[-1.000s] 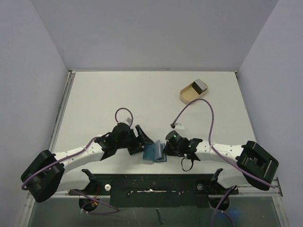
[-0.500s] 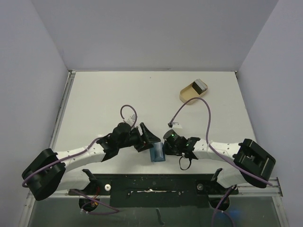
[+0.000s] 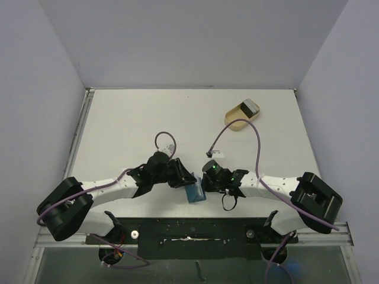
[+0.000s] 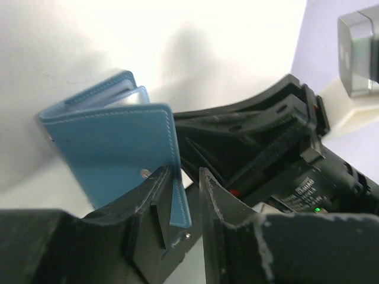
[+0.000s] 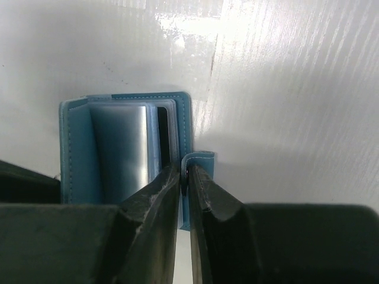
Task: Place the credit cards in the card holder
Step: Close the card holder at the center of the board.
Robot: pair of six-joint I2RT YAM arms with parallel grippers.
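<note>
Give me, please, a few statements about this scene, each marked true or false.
1. The card holder sits between the left pincer and the right pincer. True.
2. The right pincer is closed on an edge of the card holder. True.
3. The tan dish sits at the table's near left corner. False: it is at the far right.
4. The credit cards lie beside the card holder. False: grey cards rest on the dish's far end.
5. The card holder is folded shut. False: its covers stand apart.
</note>
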